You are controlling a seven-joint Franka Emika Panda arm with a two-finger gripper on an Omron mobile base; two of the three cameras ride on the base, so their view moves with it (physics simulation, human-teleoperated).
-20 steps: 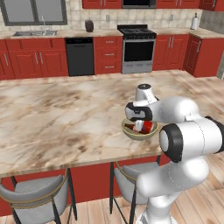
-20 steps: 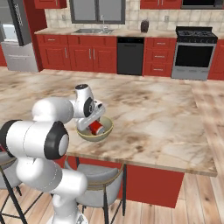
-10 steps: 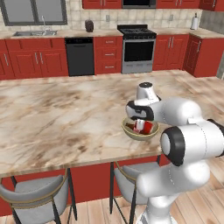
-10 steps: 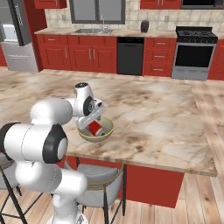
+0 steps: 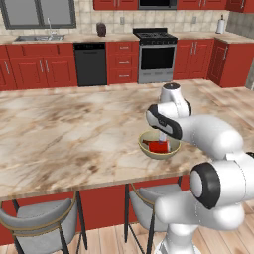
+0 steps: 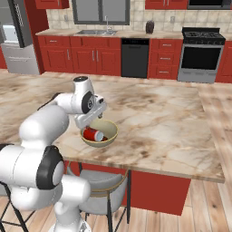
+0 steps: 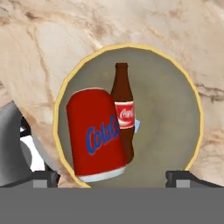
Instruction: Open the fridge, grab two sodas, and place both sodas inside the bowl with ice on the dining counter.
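- Dining counter (image 5: 74, 134): the long marbled slab carries the bowl near its front edge. In my judgement the step in hand is the release and withdrawal after dropping a soda, and doing it well means lifting straight up so the fingers clear the rim without tipping anything.
- Bowl (image 7: 175, 109): in the hand view it sits dead centre, olive inside with a paler rim. From the left base view it lies at about 4 o'clock on the slab, just under the hand.
- Red cola can (image 7: 97, 133): it lies on its side in the bowl, at about 8 o'clock from the bowl's centre, silvery end toward the camera.
- Brown cola bottle (image 7: 122, 109): it lies just beside the can, touching or nearly so, neck pointing to 12 o'clock. So two drinks lie in the bowl, and the task looks all but done.
- Gripper (image 7: 112, 177): the claw stands wide, holding nothing, its tips at either side of the bowl's near rim.
- Around: two grey stools (image 5: 42, 223) under the counter's front edge, a stove (image 5: 158, 54) and dishwasher (image 5: 90, 63) along the far wall, and the fridge (image 6: 16, 38) at 10 o'clock in the right base view, well apart.
- In the way: nothing stands close above the bowl, only its rim near the fingertips.
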